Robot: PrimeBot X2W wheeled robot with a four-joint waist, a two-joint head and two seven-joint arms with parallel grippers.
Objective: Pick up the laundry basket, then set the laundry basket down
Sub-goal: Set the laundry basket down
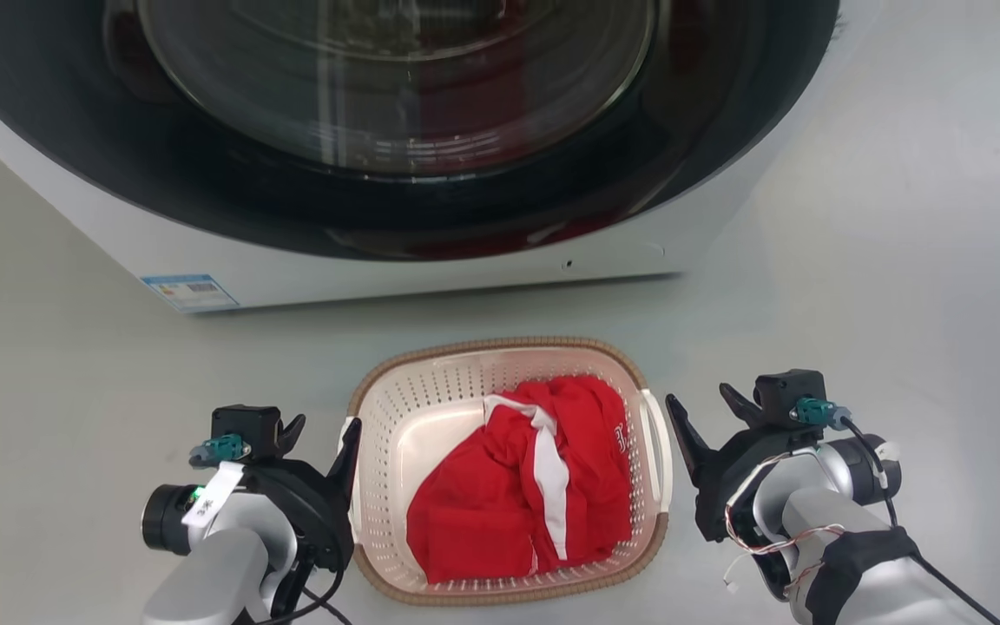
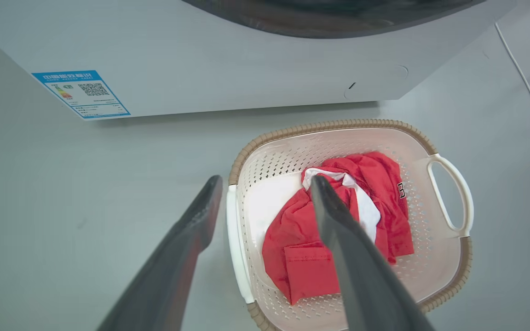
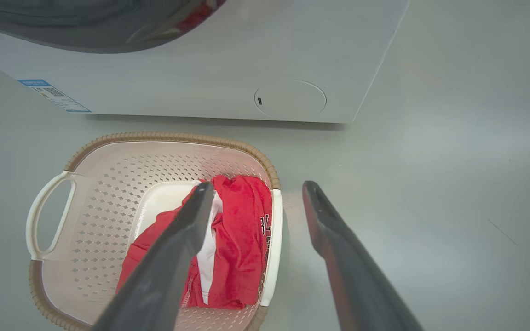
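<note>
Perforated cream laundry basket (image 1: 500, 344) with woven-look brown rim holds crumpled red garment (image 1: 500, 503) before washing machine (image 1: 430, 265); left gripper (image 1: 326, 425), right gripper (image 1: 698, 398) flank it, fingers released.

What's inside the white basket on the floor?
Inside the laundry basket lies a crumpled red garment with a white stripe. Bare basket bottom shows beside it; anything beneath the cloth is hidden.

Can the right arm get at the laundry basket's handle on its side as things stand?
Probably yes. The right gripper is open, its fingers framing the white handle of the laundry basket in the right wrist view; nothing stands between them, and the red garment lies inside.
</note>
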